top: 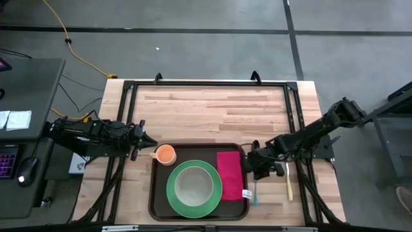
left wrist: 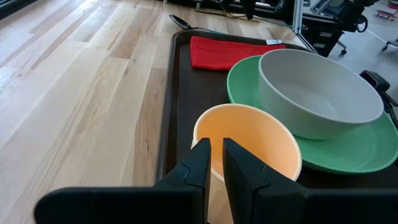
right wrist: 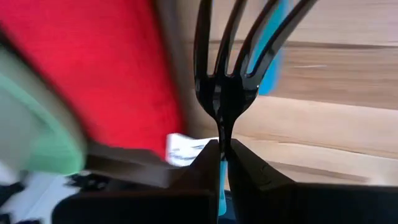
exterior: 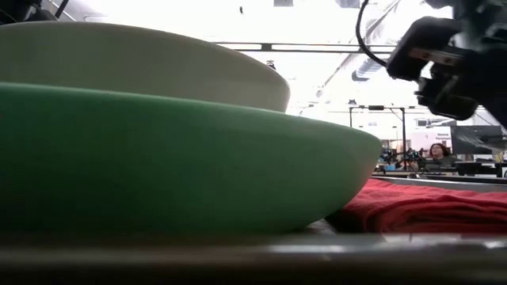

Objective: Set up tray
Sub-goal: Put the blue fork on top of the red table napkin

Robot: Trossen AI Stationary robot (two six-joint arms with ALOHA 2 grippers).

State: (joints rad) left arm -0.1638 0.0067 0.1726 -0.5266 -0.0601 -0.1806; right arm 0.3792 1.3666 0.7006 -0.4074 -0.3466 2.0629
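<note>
Right hand (top: 252,162) beside tray (top: 156,200).

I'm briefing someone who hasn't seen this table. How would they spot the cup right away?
Start at the dark brown tray at the near edge of the wooden table. The cup stands in the tray's corner nearest the left gripper, whose fingers hover near its rim, just beside the green plate. It is the only orange thing there, small, round and open-topped.
</note>
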